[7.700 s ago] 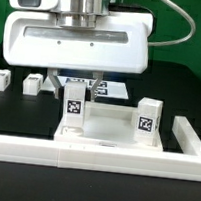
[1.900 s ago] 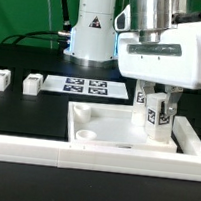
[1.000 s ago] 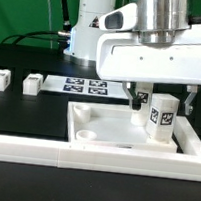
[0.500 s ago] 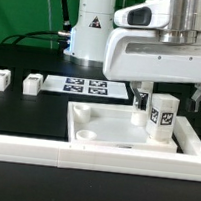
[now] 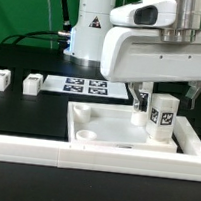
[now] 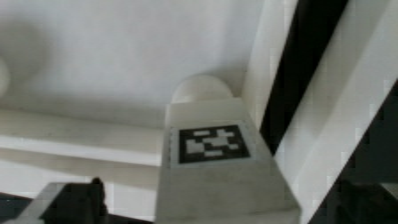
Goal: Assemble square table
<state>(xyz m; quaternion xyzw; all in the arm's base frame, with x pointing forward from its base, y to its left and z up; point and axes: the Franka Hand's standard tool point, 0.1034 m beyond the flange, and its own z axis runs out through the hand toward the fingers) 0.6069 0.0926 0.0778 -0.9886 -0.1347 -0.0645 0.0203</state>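
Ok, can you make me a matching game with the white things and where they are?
Things:
1 standing leg
2 loose legs
3 marker board
4 square tabletop

Places:
A lying flat behind the tabletop
B lying at the exterior view's left
C upright in a tabletop corner
D holding the upright leg

Pairs: 1-C, 2-B, 3-A, 4-D

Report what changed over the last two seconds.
The gripper opened and let go of the upright leg, which stands in the tabletop at its near corner on the exterior view's right. Its fingers now stand wide on either side of it. The leg, the tabletop, the loose legs and the marker board stayed put.
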